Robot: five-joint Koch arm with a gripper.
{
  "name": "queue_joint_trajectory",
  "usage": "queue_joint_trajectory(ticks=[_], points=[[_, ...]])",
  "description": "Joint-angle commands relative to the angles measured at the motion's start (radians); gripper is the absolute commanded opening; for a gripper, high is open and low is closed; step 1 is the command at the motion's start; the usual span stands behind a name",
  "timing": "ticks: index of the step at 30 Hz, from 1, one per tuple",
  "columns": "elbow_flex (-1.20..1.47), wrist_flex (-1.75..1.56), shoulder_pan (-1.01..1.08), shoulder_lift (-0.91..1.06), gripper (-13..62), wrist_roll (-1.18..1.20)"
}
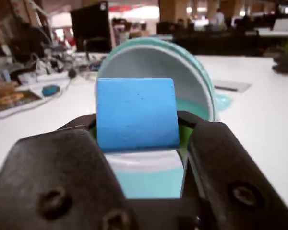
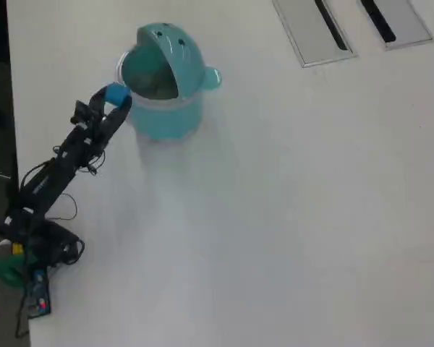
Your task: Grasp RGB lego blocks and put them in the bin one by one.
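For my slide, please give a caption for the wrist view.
Gripper holds the blue block just before the teal bin's open mouth.

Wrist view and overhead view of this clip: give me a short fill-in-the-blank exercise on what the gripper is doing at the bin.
1. The gripper is shut on a ____ block.
2. In the overhead view, the block is at the bin's ____ side.
3. The bin's domed lid stands ____.
4. The two grey slotted panels lie at the overhead view's upper ____.

Missing words: blue; left; open; right
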Motion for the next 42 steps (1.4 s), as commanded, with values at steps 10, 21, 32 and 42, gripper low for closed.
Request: queue_joint_trajectory(ticks=[10,21,32,42], points=[[-0.466,-0.055,-0.043,-0.364,7.0,-0.051],[-0.730,0.020,0.061,-0.609,22.9,-0.140],[-0.604,0.014,0.061,-0.499,29.4,-0.163],[-0.281,0.034,0.169,-0.227,29.3,-0.160]])
